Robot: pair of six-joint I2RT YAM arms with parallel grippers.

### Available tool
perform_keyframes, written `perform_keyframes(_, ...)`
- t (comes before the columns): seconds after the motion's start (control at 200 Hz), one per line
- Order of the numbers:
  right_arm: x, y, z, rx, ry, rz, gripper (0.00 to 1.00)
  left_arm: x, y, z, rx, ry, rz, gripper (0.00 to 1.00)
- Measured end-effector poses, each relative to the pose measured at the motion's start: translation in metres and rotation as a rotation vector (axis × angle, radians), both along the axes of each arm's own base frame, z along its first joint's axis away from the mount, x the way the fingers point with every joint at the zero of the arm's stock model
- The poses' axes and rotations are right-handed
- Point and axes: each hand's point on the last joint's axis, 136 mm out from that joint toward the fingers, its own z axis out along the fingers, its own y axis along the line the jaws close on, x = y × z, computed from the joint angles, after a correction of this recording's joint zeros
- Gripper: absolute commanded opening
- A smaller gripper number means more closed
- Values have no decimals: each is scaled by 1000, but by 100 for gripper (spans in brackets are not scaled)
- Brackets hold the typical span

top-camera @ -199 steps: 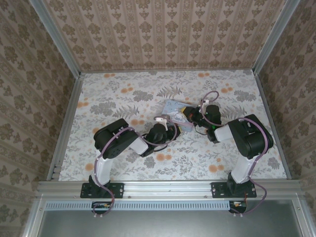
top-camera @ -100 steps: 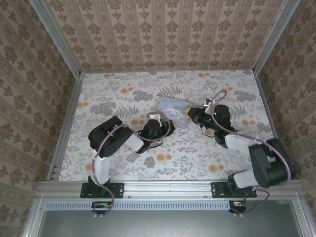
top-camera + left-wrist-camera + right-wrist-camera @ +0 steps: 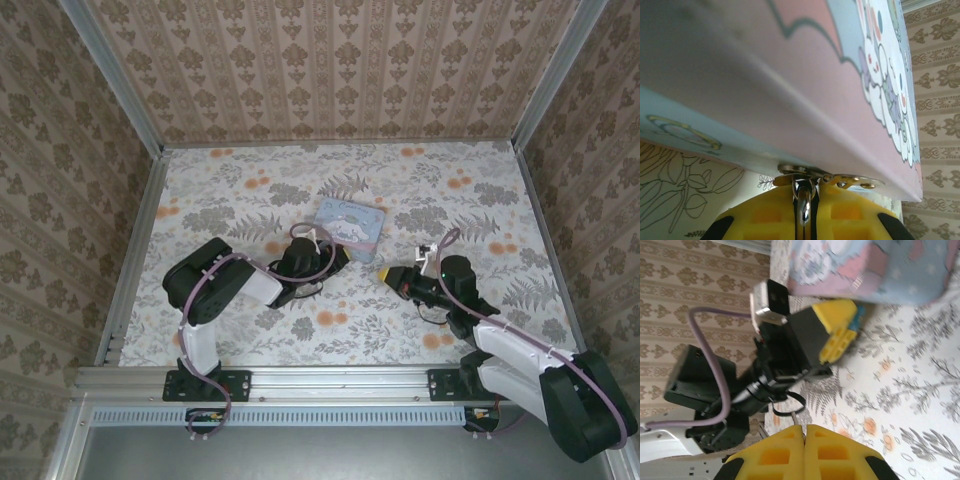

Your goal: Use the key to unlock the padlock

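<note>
Pinching left gripper [image 3: 805, 220]: closed narrow on the small bluish metal padlock [image 3: 858, 316], steadying it at the edge of the pale-blue cartoon-printed rectangular tin [image 3: 350, 222].
Facing right gripper [image 3: 804, 437]: pinched tight, apparently on a thin silvery key [image 3: 794, 418], near the padlock but apart, likely lining up for insertion.

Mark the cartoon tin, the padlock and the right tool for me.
cartoon tin [image 3: 352, 222], top external view, middle of its lid
padlock [image 3: 859, 317], right wrist view, its blue body
right tool [image 3: 386, 277], top external view, between its yellow fingertips
</note>
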Motion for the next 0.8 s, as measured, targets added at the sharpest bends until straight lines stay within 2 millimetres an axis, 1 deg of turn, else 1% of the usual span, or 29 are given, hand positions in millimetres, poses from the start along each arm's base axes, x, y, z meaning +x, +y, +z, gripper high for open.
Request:
perform_keyframes(0.155, -13, 8, -24, -31, 74, 23, 0, -3, -1, 9, -85, 32, 8, 0)
perform_keyframes(0.345, -15, 16, -40, -57, 112, 28, 0, -7, -1, 17, -172, 58, 18, 0)
perform_keyframes(0.45, -11, 16, -46, -62, 122, 11, 0, -11, -2, 18, -177, 63, 16, 0)
perform_keyframes(0.55, -8, 17, -48, -61, 122, -1, 0, -18, -3, 17, -156, 81, 5, 0)
perform_keyframes(0.72, -5, 20, -48, -60, 109, -6, 0, -38, -1, 16, -54, 126, -33, 0)
perform_keyframes(0.8, -2, 21, -47, -62, 105, -9, 0, -44, 1, 17, -15, 127, -50, 0)
